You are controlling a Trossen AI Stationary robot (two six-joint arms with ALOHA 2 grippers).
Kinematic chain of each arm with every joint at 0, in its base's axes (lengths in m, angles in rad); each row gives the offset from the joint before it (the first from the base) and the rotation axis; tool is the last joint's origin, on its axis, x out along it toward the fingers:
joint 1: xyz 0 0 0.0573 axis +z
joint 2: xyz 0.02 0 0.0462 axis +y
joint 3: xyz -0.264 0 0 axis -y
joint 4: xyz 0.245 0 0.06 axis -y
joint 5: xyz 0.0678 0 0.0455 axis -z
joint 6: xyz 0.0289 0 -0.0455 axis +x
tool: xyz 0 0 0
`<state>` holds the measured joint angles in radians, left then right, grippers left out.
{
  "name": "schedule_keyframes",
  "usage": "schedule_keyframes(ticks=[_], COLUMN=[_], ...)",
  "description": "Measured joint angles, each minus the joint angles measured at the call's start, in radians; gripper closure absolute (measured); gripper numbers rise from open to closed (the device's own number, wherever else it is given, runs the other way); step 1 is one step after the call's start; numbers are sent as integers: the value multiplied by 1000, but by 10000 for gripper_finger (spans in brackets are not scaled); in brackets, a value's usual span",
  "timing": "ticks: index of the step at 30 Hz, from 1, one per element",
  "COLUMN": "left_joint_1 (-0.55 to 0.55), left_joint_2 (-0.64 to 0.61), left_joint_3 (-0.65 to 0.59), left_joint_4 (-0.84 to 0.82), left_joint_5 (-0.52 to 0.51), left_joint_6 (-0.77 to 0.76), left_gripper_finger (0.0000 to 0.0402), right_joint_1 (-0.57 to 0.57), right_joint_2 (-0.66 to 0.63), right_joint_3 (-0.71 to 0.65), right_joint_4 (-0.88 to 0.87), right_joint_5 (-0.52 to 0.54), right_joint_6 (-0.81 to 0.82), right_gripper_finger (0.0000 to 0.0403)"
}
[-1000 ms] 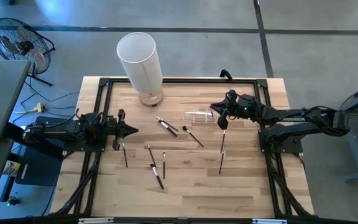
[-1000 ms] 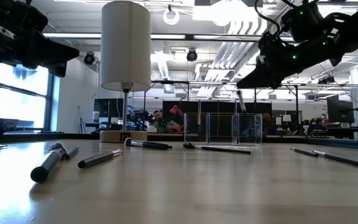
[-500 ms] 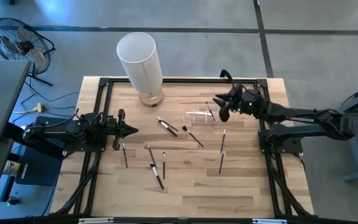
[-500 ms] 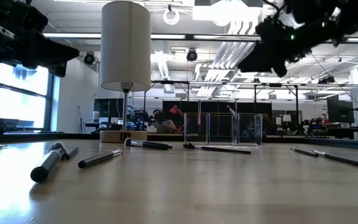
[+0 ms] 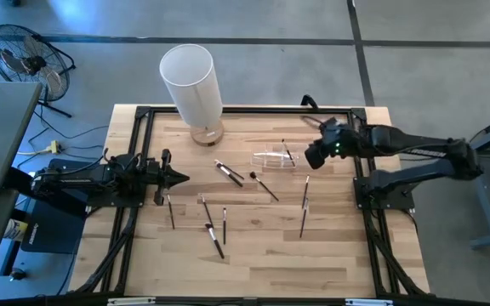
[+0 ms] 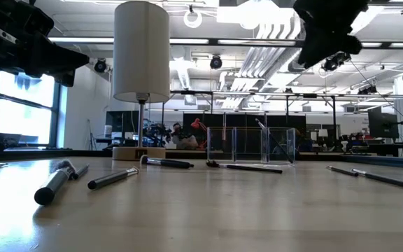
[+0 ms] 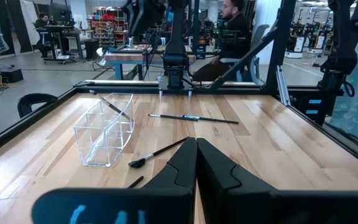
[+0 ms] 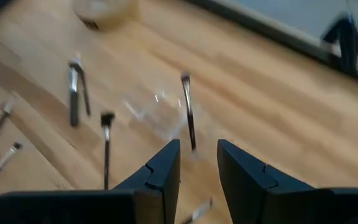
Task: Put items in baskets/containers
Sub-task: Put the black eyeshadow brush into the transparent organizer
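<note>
With one brush (image 5: 287, 152) leaning in the clear holder (image 5: 275, 161), your right gripper (image 5: 313, 155) hung beside it, fingers spread and empty, so you next needed another brush (image 5: 305, 192) from the table (image 5: 330, 255), the left gripper (image 5: 179, 178) pressed together.

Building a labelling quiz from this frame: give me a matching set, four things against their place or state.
Things:
1. left gripper
2. right gripper
3. clear plastic holder
4. white cylinder lamp

States:
a. open, raised beside the holder
b. standing at the table's far edge
c. shut, at the table's left side
d. holds one brush leaning inside

Pairs: 1-c, 2-a, 3-d, 4-b
</note>
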<state>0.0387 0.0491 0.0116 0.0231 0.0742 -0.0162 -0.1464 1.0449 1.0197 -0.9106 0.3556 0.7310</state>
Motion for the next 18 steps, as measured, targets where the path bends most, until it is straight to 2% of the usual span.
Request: schedule_keyframes(ticks=[5, 11, 15, 18], left_joint_1=[0, 0, 0, 0], left_joint_2=[0, 0, 0, 0], left_joint_3=[0, 0, 0, 0], left_joint_4=[0, 0, 0, 0], left_joint_5=[0, 0, 0, 0], left_joint_6=[0, 0, 0, 0], left_gripper_finger=[401, 401, 401, 401], right_joint_1=[73, 91, 89, 80], right_joint_2=[132, 300, 407, 454], right_joint_3=[43, 44, 42, 5], right_joint_4=[-120, -234, -258, -196], right_joint_5=[0, -83, -114, -128], right_joint_6=[259, 552, 634, 663], right_gripper_finger=[302, 302, 302, 302])
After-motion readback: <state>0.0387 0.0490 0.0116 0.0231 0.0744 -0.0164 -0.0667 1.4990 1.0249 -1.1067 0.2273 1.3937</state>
